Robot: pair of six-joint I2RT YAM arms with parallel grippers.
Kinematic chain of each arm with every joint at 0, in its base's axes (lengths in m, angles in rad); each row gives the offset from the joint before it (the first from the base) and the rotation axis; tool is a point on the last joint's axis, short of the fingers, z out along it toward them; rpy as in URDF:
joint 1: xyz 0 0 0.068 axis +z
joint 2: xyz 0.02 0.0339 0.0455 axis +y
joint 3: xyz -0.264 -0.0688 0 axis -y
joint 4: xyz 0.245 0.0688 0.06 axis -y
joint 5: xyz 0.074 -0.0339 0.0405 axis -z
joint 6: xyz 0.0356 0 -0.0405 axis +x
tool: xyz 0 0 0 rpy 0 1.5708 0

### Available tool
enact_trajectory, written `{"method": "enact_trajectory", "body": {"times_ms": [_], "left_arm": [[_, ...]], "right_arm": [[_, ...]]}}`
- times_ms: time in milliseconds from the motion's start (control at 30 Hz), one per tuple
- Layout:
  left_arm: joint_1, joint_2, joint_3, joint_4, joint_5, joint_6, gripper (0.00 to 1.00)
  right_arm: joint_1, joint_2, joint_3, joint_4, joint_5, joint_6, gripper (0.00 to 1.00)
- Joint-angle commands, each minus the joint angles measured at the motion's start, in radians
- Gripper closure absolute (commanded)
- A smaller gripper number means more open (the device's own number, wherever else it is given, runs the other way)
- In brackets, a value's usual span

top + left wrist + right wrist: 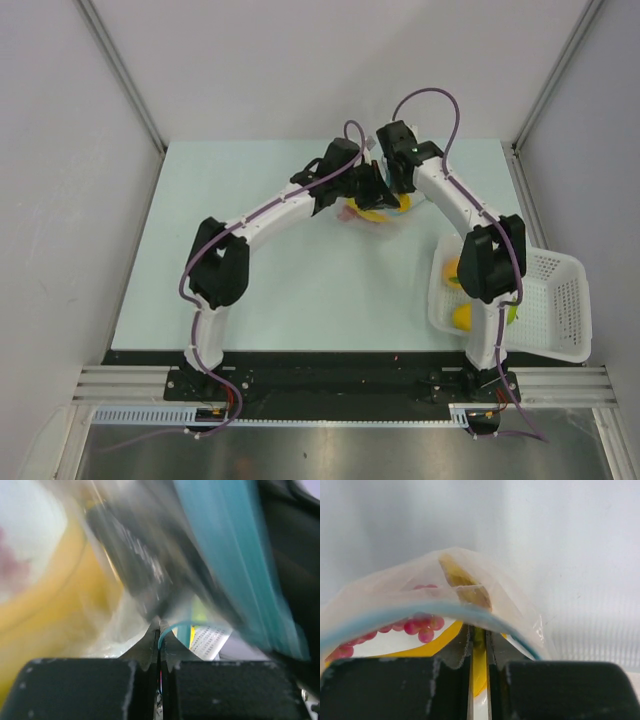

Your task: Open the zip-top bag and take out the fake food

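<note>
The zip-top bag (377, 214) lay at the far middle of the table (250, 290), caught between both arms where they met over it. The left gripper (160, 630) had its jaws pressed together on a fold of the bag's clear film, with a thin loop of the teal zip strip (235, 555) emerging right at the fingertips and the broad strip slanting away above and to the right. The right gripper (479, 635) was pinching the bag's mouth edge, its jaws nearly touching, and the strip arched across just above its fingertips. Through the film beyond them showed a red berry cluster (420, 625) and a yellow fruit (479, 667), both inside the bag. Well apart, at the table's right edge, a white perforated basket (565, 265) held loose fruits (462, 317).
</note>
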Motion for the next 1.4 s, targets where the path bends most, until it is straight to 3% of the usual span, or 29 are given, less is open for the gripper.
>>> {"method": "enact_trajectory", "body": {"times_ms": [0, 133, 300, 667, 867, 1200, 1367], "left_arm": [[0.006, -0.092, -0.009, 0.018, -0.042, -0.042, 1.0], [0.027, -0.105, -0.007, 0.012, -0.078, -0.044, 1.0], [0.038, -0.122, -0.025, -0.02, -0.12, -0.013, 1.0], [0.041, -0.139, -0.033, -0.021, -0.122, -0.011, 1.0], [0.04, -0.15, -0.041, -0.022, -0.118, -0.005, 1.0], [0.036, -0.173, -0.076, 0.006, -0.076, -0.013, 1.0], [0.036, -0.161, -0.082, 0.003, -0.071, -0.008, 1.0]], "right_arm": [[0.04, -0.073, 0.07, -0.099, 0.062, 0.052, 1.0], [0.05, -0.145, -0.089, -0.113, 0.056, 0.124, 1.0], [0.095, -0.249, -0.135, -0.101, 0.079, 0.152, 1.0], [0.314, -0.426, -0.353, 0.321, 0.481, -0.201, 1.0], [0.311, -0.429, -0.356, 0.405, 0.584, -0.337, 1.0], [0.248, -0.352, -0.356, 0.807, 0.662, -0.7, 1.0], [0.267, -0.376, -0.352, 0.933, 0.679, -0.776, 1.0]]}}
